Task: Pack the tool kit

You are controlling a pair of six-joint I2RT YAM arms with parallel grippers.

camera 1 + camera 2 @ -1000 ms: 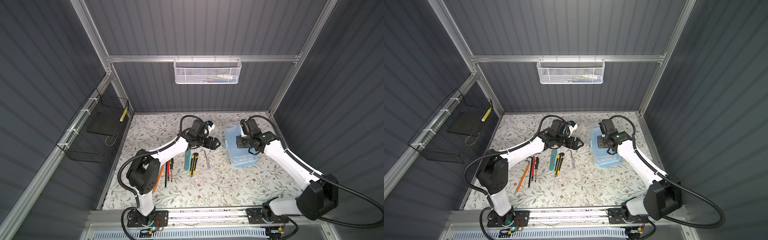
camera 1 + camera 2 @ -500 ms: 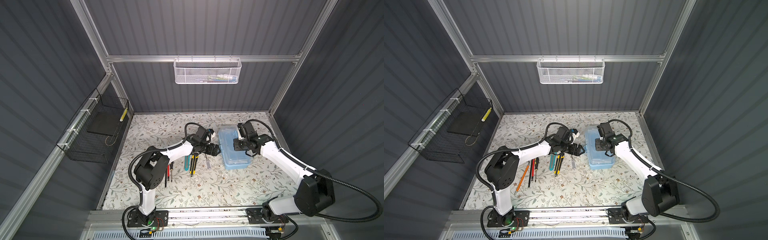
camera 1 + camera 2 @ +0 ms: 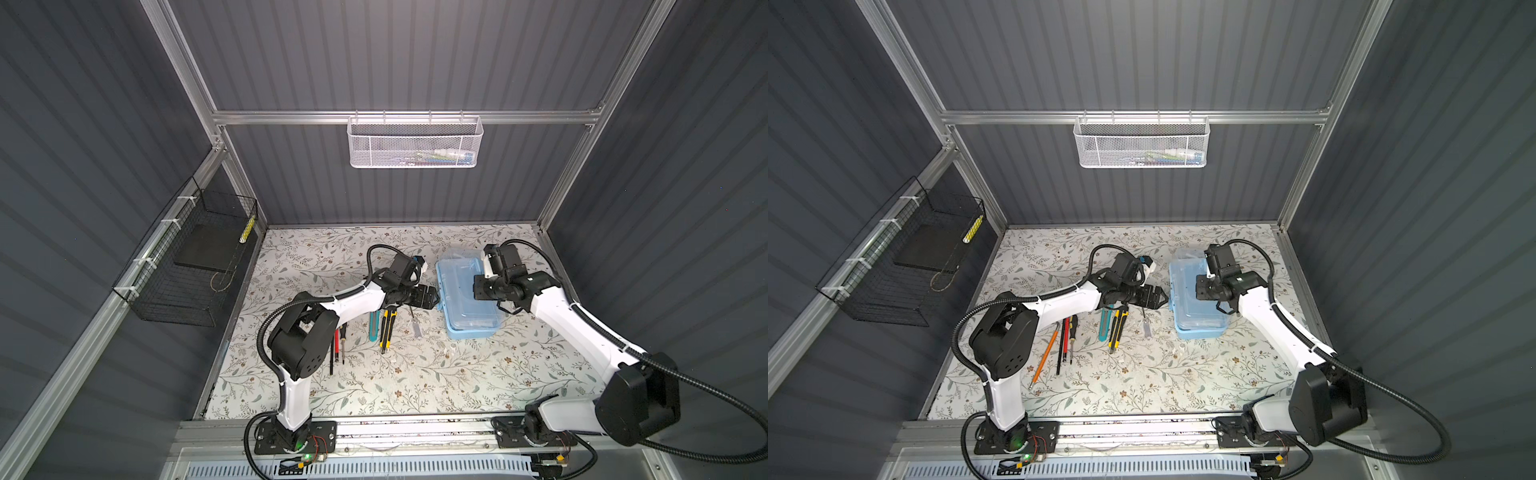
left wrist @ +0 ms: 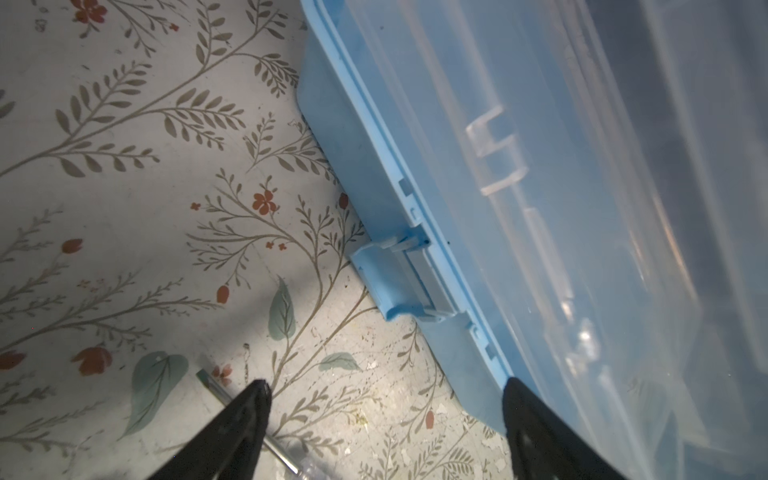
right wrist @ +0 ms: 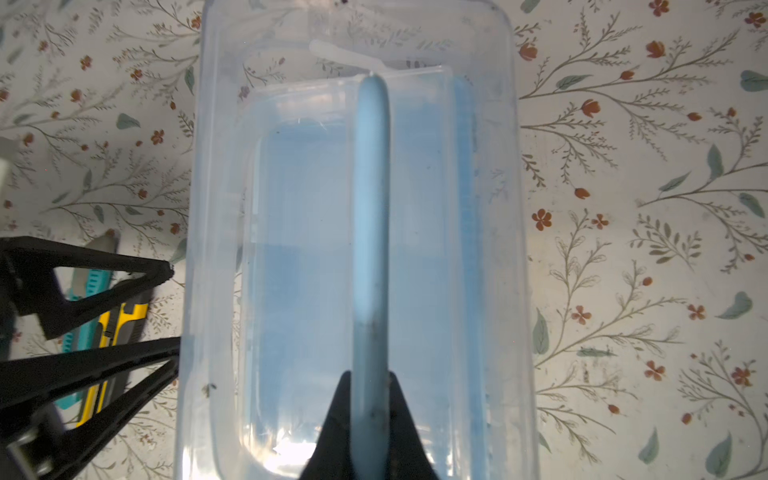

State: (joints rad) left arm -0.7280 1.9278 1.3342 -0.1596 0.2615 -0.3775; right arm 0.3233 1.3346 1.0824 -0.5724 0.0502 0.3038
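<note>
The tool kit box [image 3: 469,299] [image 3: 1198,301], light blue with a clear lid, lies on the floral mat right of centre in both top views. My right gripper [image 5: 371,378] [image 3: 478,286] is over the lid, shut on the blue handle [image 5: 372,199]. My left gripper [image 4: 386,385] [image 3: 432,297] is open and low at the box's left side, one fingertip touching or just off the lid's edge, close to the blue latch [image 4: 386,282]. Left of the box lie slim tools: a yellow-black knife [image 3: 387,328], a teal cutter [image 3: 374,326], red and black screwdrivers [image 3: 338,345], an orange pencil [image 3: 1045,353].
A white mesh basket [image 3: 415,141] hangs on the rear rail. A black wire basket [image 3: 195,257] hangs on the left wall. A small grey metal tool [image 3: 417,328] lies just left of the box. Dark walls and aluminium posts close in the mat.
My left gripper has come down at the box's left side. The right gripper, holding the handle, has drawn the box slightly leftward.
</note>
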